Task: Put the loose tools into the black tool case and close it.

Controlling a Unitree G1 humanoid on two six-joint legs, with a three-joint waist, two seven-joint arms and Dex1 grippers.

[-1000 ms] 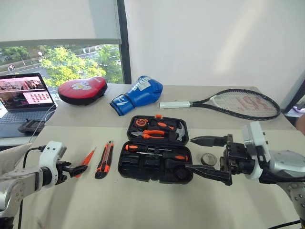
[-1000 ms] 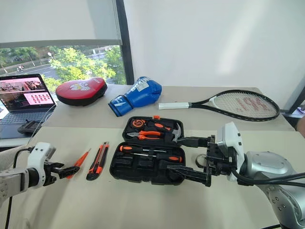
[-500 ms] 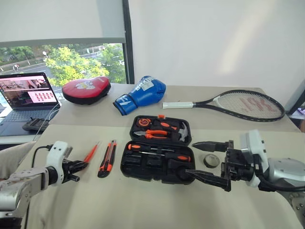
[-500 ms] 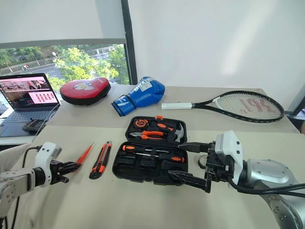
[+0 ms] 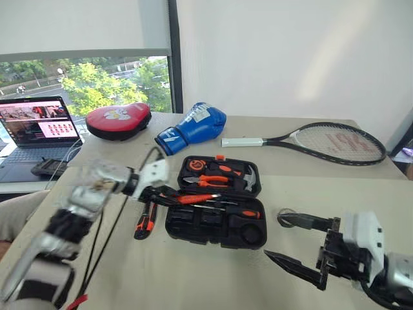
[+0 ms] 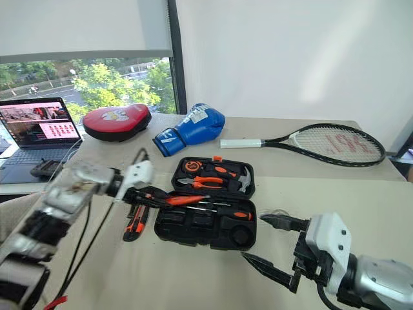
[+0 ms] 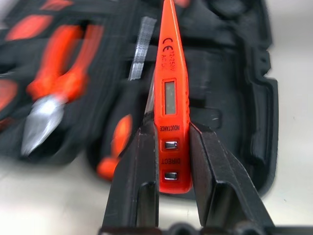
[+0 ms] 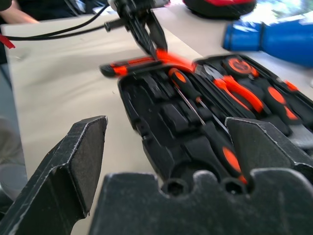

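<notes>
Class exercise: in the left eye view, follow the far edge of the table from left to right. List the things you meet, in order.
laptop → red oval pad → blue boxing glove → tennis racket

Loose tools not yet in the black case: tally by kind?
Tester screwdriver, orange, held in the left gripper over the case: 1
Utility knife, on the table: 1
Tape roll, on the table: 1
Total: 3

Glossy orange plastic tester screwdriver (image 7: 168,98); matt black plastic tool case (image 5: 216,223).
</notes>
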